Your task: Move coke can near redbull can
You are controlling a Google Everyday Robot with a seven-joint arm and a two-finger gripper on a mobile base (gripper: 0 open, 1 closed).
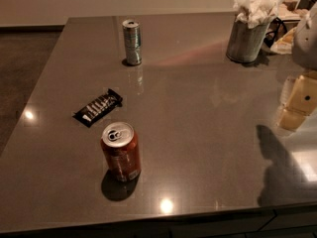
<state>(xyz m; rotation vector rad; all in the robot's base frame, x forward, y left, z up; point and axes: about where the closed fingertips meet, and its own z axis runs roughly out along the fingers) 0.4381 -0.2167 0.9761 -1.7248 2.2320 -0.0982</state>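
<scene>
Coke can (pixel 121 152): stands up at the front of the bench (pixel 208 133).
Candy bar (pixel 98 107): lies flat just behind it.
Redbull can (pixel 132 42): stands far back, well apart.
Gripper (pixel 306 38): maybe the pale shape far right; cannot tell its state.

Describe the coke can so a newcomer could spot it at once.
On the grey table, look near-left, in front of the dark snack bar. The coke can is red-orange and wider than the slim silver redbull can far behind; the gripper sits at the right edge.
</scene>
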